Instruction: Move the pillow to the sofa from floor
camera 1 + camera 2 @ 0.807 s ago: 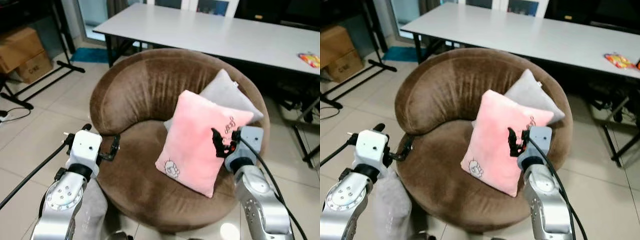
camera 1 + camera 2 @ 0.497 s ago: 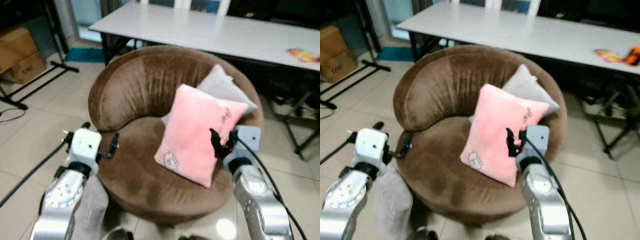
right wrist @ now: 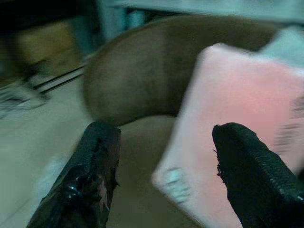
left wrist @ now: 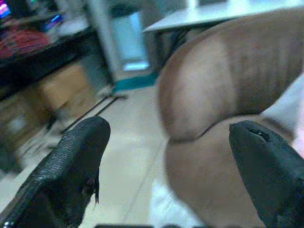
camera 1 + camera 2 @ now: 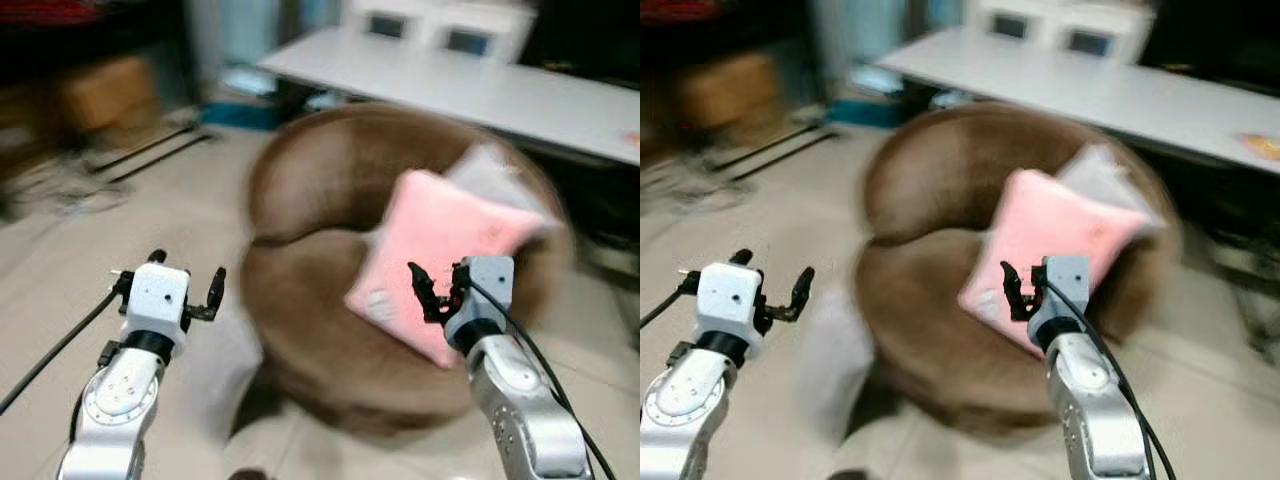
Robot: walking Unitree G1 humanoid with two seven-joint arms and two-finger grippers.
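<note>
Pillows on the sofa, table behind

A pillow [image 5: 440,240] leans upright on the sofa [image 5: 310,290] seat, against a second pillow [image 5: 495,175] behind it. A table [image 5: 480,85] stands behind the sofa; boxes [image 5: 95,95] sit far left.

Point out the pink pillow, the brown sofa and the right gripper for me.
pink pillow [image 5: 440,235], left eye view, middle of its face.
brown sofa [image 5: 310,185], left eye view, on the backrest.
right gripper [image 5: 432,293], left eye view, between its open fingertips.

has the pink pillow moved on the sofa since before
No. The pink pillow still leans against the grey pillow on the brown sofa; the camera turned.
</note>
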